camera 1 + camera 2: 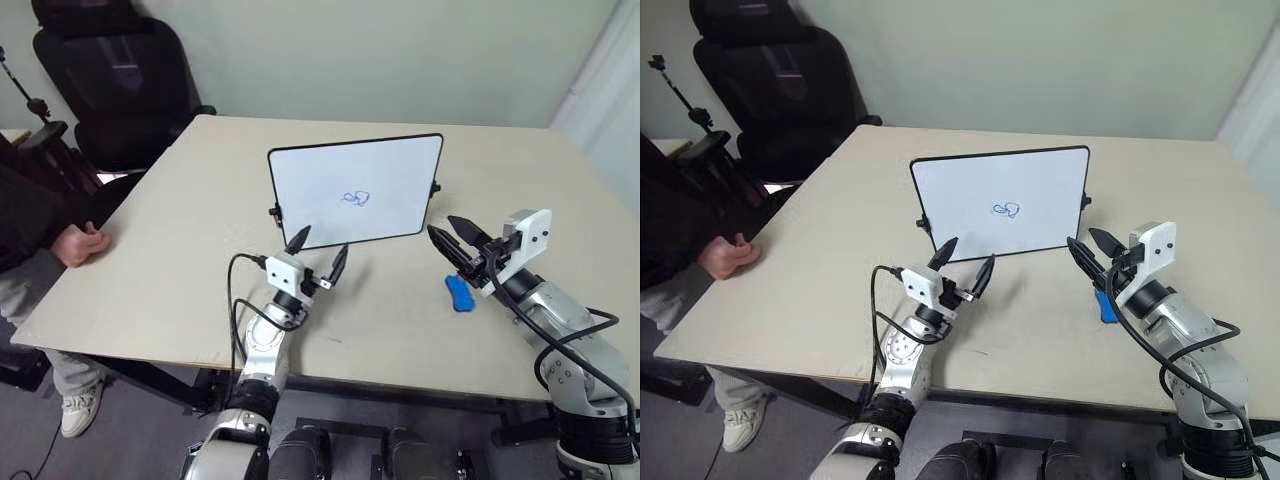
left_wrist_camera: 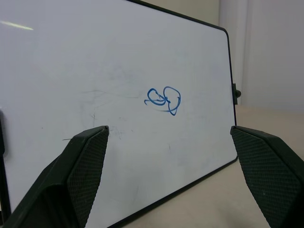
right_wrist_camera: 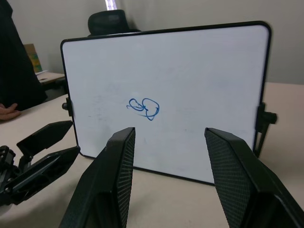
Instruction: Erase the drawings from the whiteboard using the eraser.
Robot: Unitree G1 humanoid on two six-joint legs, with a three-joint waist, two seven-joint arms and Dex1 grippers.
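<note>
Your whiteboard [image 1: 355,190] stands tilted on the big table [image 1: 170,250], straight ahead of both your grippers. The drawings [image 1: 356,198], a small blue scribble of loops, sit near the middle of its white face.

Your left gripper [image 1: 318,254] is held up just in front of the board's lower edge. Its two black fingers [image 2: 80,171] are spread wide apart and there is nothing between them. Looking along them in the left wrist view, the scribble shows in the gap between the fingers, a bit higher than their tips. The fingers are near the board, but you cannot tell if they touch it.

Your right gripper [image 1: 452,237] is up off the table, just beside the board's right lower corner, pointing toward the board. Its fingers are partly apart and hold nothing. In the right wrist view, the scribble sits above the tip of one finger, and your left gripper shows off to the side.

The eraser [image 1: 459,292] is a small blue block. It lies flat on the table, right under your right gripper and a little behind its fingertips. Neither gripper touches it.

A person's hand [image 1: 80,243] rests on the table's far left edge, well apart from both grippers. A black chair [image 1: 120,80] stands behind that corner.
</note>
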